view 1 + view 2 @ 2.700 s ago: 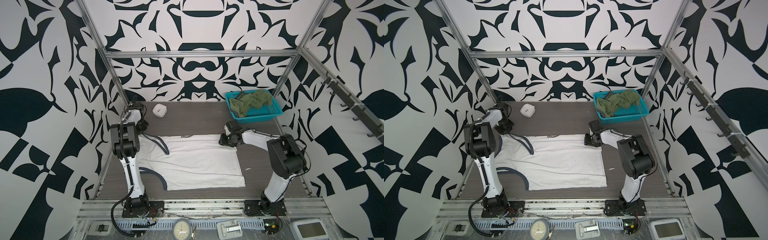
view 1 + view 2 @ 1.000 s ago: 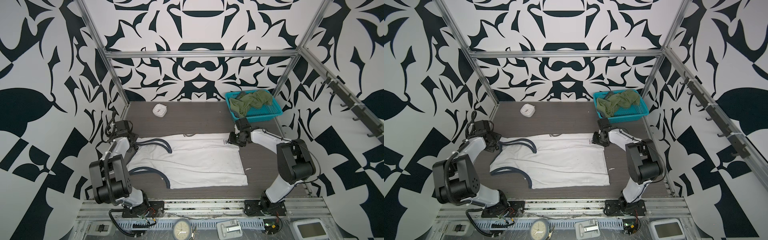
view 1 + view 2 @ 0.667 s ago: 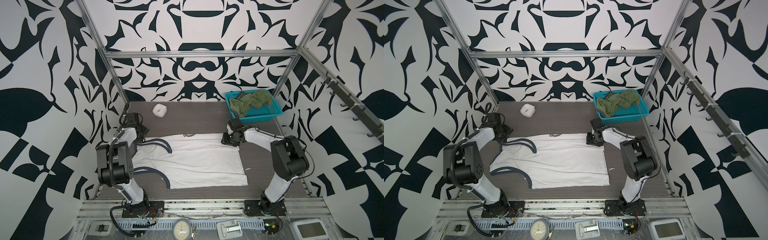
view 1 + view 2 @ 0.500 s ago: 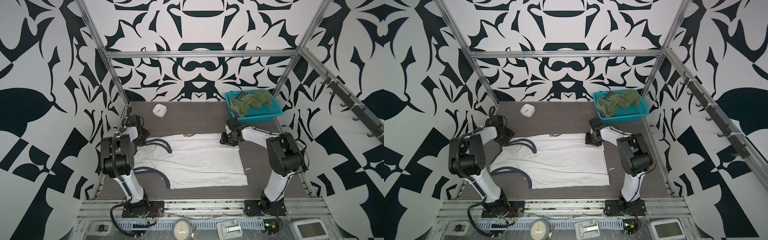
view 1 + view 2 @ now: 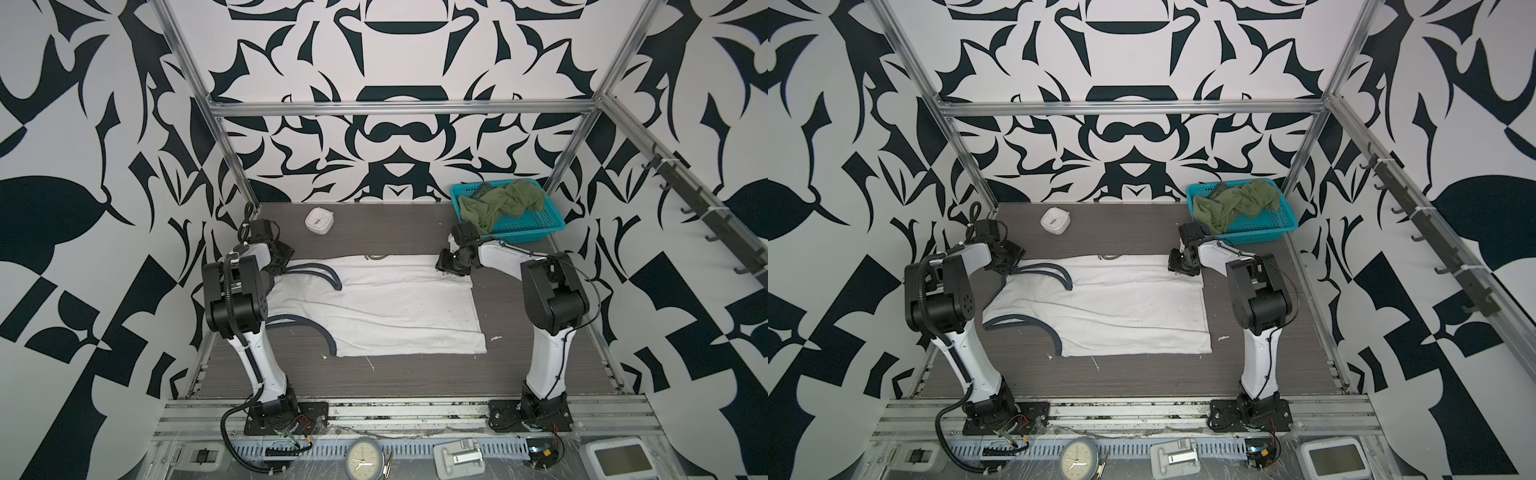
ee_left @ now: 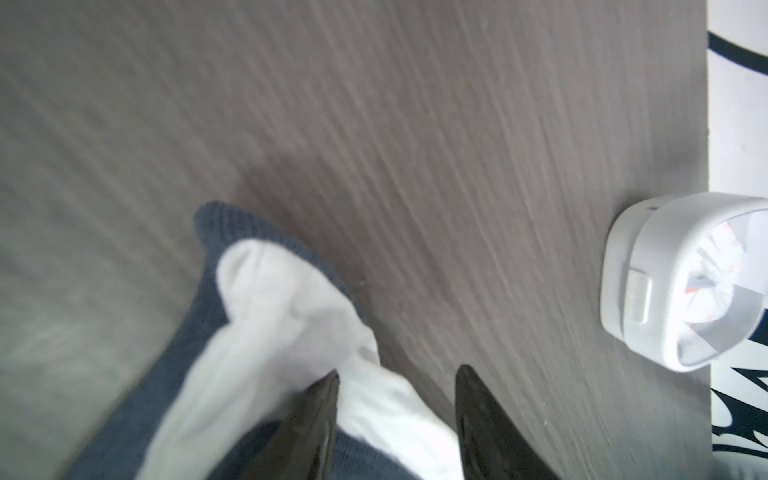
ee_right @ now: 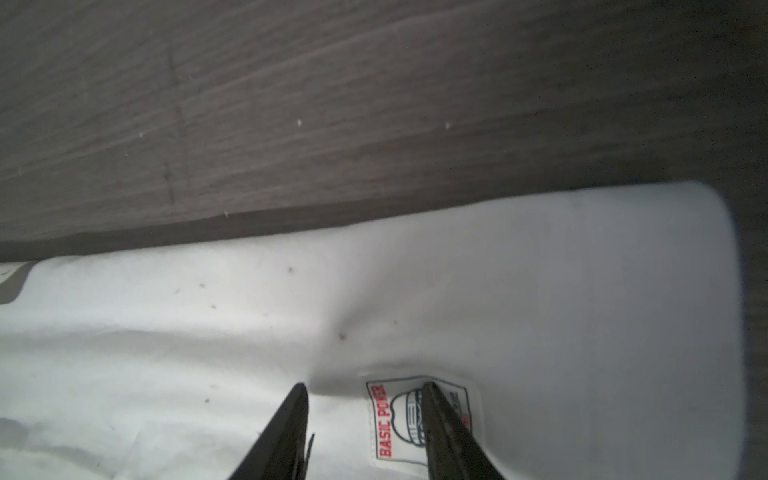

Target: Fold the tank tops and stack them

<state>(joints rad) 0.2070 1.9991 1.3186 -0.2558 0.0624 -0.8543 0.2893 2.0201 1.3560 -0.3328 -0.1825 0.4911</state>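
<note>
Left wrist view, blurred: the left gripper [image 6: 397, 374] has its fingers parted astride the white tank top [image 5: 386, 309]'s navy-trimmed strap; whether they pinch it I cannot tell. The right gripper [image 7: 365, 388] presses cloth beside a label, grip also unclear. The olive tank top [image 5: 500, 203], crumpled, lies in the blue basket [image 5: 536, 226] behind the white one.

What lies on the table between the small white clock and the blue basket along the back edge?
Nothing: in both top views the stretch of table between the clock and the basket is bare wood.
</note>
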